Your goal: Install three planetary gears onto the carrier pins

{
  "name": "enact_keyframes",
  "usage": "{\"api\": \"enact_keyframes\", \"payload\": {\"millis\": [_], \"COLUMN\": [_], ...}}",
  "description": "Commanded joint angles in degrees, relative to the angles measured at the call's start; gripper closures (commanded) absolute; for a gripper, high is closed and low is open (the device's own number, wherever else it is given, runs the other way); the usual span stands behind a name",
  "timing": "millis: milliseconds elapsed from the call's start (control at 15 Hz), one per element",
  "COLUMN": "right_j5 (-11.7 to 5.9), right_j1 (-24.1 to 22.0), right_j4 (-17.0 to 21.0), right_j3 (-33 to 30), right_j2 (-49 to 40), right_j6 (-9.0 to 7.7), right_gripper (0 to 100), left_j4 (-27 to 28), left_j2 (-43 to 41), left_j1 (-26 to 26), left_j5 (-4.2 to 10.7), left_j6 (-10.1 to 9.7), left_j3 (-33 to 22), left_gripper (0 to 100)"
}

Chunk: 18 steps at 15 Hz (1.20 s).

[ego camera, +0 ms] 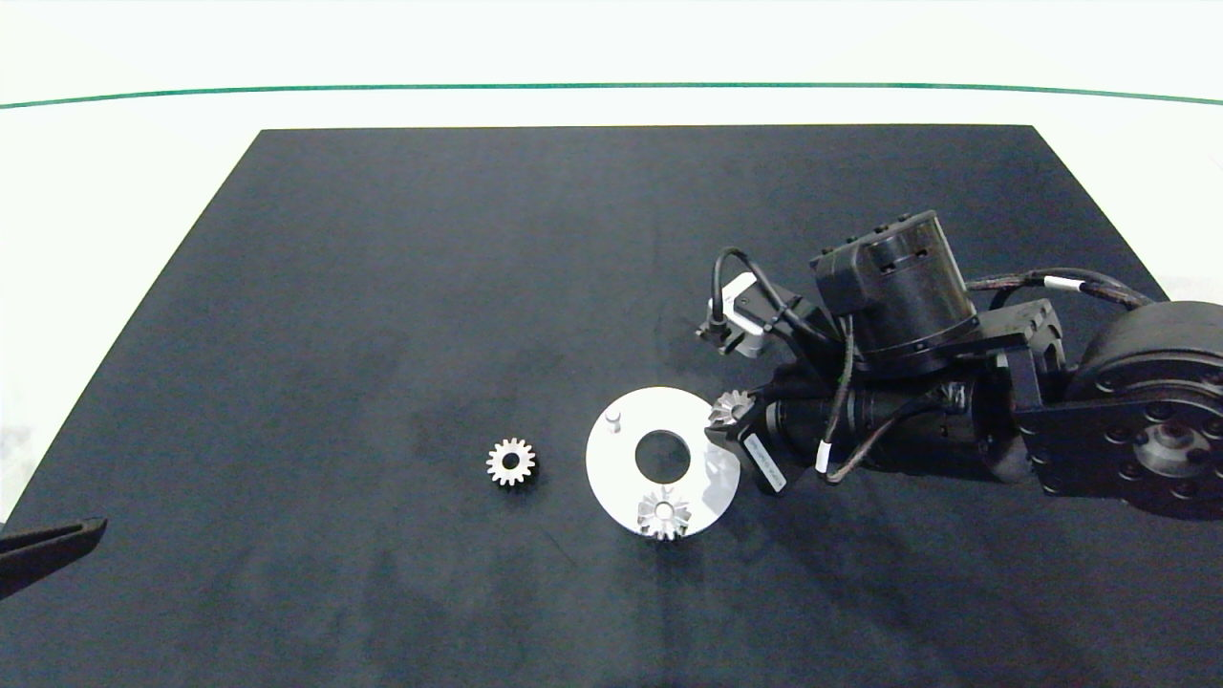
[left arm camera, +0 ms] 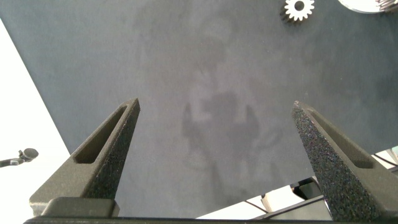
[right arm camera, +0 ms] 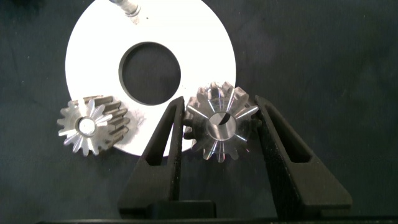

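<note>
Dark right arm carries looping black cables, white labels, and textured grey jaws.

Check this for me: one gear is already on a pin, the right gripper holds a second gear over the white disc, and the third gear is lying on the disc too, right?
Not quite. The third gear lies on the black mat, apart from the white disc, as the head view shows. The rest holds: one gear sits on a pin, and the right gripper holds another gear at the disc's edge.

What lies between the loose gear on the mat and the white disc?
Nothing: in the head view only bare black mat separates the loose gear from the white disc.
</note>
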Motion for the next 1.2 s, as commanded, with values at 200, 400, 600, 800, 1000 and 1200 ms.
{"api": "enact_keyframes", "payload": {"millis": [200, 400, 600, 800, 1000, 1200], "right_j5": [0.08, 0.17, 0.17, 0.17, 0.35, 0.35], "right_j1": [-0.2, -0.3, -0.2, -0.3, -0.2, -0.1], "right_j4": [-1.8, -1.7, -1.7, -1.7, -1.6, -1.4], "right_j3": [-0.3, -0.9, -1.2, -1.5, -1.6, -1.5], "right_j2": [1.4, 1.7, 2.3, 2.8, 2.8, 2.8], "right_j6": [-0.33, -0.33, -0.33, -0.33, -0.33, -0.33], "right_gripper": [99, 99, 99, 99, 99, 99], "left_j4": [0.2, 0.2, 0.2, 0.2, 0.2, 0.2], "left_j2": [0.2, 0.1, 0.1, 0.0, 0.0, 0.0], "left_j1": [0.0, 0.0, 0.0, 0.0, 0.0, 0.1], "left_j5": [0.06, 0.06, 0.06, 0.06, 0.06, 0.06], "left_j6": [0.08, 0.08, 0.08, 0.08, 0.08, 0.08], "left_j3": [0.1, 0.1, 0.0, 0.0, 0.0, 0.0], "left_gripper": [0, 0, 0, 0, 0, 0]}}
